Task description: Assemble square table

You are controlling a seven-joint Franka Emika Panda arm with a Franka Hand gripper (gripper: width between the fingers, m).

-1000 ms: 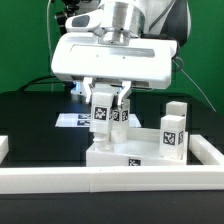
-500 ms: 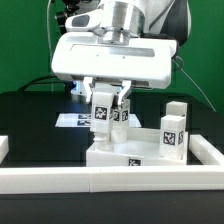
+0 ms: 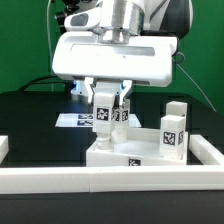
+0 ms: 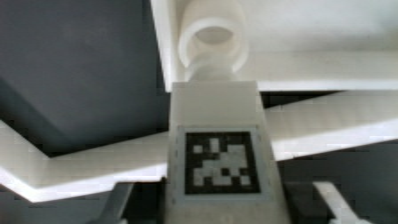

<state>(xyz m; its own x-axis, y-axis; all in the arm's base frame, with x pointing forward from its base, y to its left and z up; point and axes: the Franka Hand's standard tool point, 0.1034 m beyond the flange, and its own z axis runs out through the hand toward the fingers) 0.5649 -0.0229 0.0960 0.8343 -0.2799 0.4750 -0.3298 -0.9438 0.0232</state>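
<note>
My gripper (image 3: 112, 100) is shut on a white block leg (image 3: 103, 113) with a black-and-white tag and holds it upright just above the square tabletop slab (image 3: 135, 153). In the wrist view the leg (image 4: 217, 120) fills the middle between my fingers (image 4: 334, 200), and its end points at a round hole (image 4: 214, 40) in the slab's corner (image 4: 302, 30). A second leg (image 3: 173, 130) stands at the exterior view's right, on the slab. Another tagged leg (image 3: 121, 114) shows partly behind the held one.
White border rails run along the front (image 3: 110, 181), at the exterior view's right (image 3: 206, 151) and left (image 3: 4, 148). The marker board (image 3: 72, 120) lies on the black table behind the gripper.
The gripper and the held leg have moved sideways very slightly. Nothing else has moved.
</note>
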